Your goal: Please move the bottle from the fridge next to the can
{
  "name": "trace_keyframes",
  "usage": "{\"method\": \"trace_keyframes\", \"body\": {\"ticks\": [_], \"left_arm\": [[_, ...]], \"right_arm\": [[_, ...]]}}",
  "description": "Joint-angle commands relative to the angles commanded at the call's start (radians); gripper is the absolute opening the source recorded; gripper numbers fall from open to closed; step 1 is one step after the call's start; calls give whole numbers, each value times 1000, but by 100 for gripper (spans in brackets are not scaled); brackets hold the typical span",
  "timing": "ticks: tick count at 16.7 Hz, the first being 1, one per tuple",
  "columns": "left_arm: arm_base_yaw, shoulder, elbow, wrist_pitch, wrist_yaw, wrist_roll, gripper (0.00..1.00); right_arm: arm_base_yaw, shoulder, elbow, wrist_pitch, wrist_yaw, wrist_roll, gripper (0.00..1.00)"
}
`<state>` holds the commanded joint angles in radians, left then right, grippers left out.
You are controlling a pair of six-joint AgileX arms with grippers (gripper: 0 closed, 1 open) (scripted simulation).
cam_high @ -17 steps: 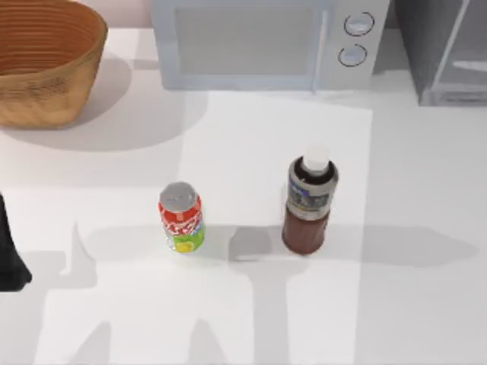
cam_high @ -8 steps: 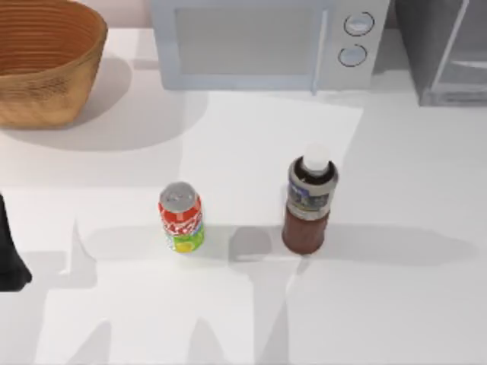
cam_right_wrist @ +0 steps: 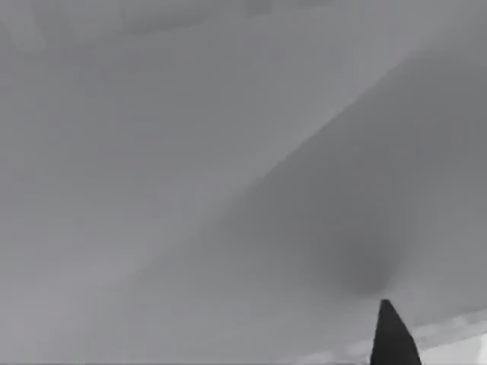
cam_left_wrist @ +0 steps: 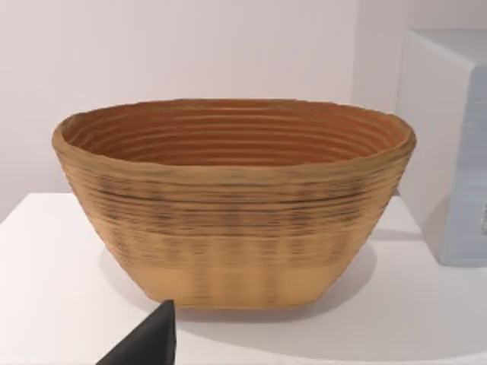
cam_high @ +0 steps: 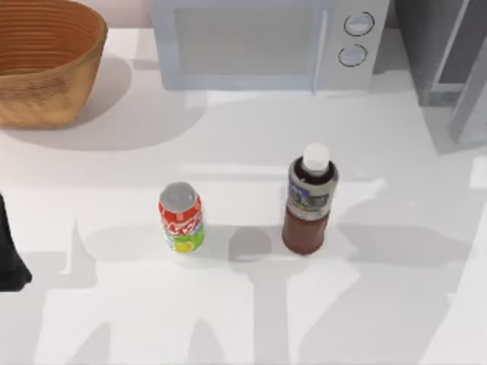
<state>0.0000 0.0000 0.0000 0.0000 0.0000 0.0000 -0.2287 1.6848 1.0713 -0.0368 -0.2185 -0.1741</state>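
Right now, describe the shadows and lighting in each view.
Top view: bottle and can cast soft shadows across the white table. Left wrist view: the basket is evenly lit, shadow beneath. Right wrist view: flat grey, with a diagonal darker band.

Bright even light, soft grey shadows — no glare
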Motion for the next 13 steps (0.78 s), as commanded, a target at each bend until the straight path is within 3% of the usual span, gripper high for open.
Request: {"method": "trace_keyframes", "body": {"ticks": [5,13], "left_arm": [[0,0,0,0,0,0,100],[0,0,0,0,0,0,100]], "right_arm": [[196,-63,-74,89,171,154,100],[186,-22,-41,80,186,157,100]]}}
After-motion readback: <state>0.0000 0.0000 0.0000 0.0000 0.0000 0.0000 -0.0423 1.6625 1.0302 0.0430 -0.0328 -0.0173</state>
